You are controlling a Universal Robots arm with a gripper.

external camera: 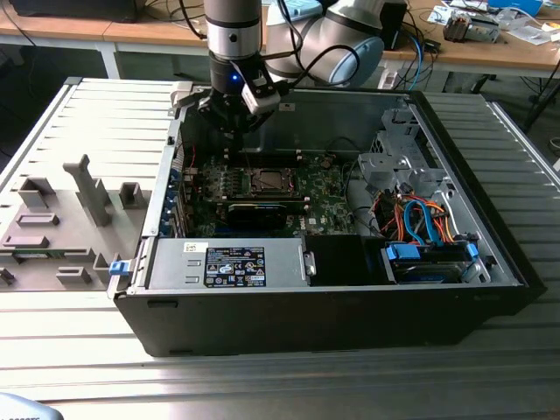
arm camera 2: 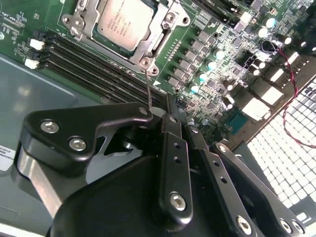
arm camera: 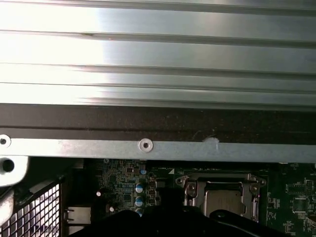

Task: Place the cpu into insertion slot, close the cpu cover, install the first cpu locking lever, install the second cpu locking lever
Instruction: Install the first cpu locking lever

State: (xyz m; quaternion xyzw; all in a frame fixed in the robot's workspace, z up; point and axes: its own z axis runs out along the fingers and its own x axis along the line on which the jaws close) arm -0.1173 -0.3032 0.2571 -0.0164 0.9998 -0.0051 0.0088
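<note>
Sitting state: cpu lies flat in the insertion slot, silver top up; also seen in the first wrist view.
cpu cover: cpu cover is down around the chip, its frame bordering the square window.
lever: a thin wire locking lever stands up from the cover's corner toward the gripper.
gripper: gripper hovers above the motherboard, toward the exterior view's left of the socket and behind it; the fingers are closed.
room: open case walls ring the board; black card lies just near-side of the socket, memory slots run beside it.
hidden: gripper body blocks much of the second wrist view; socket cut off at both wrist views' edges.
axis: chip is square, no clear long axis.
</note>
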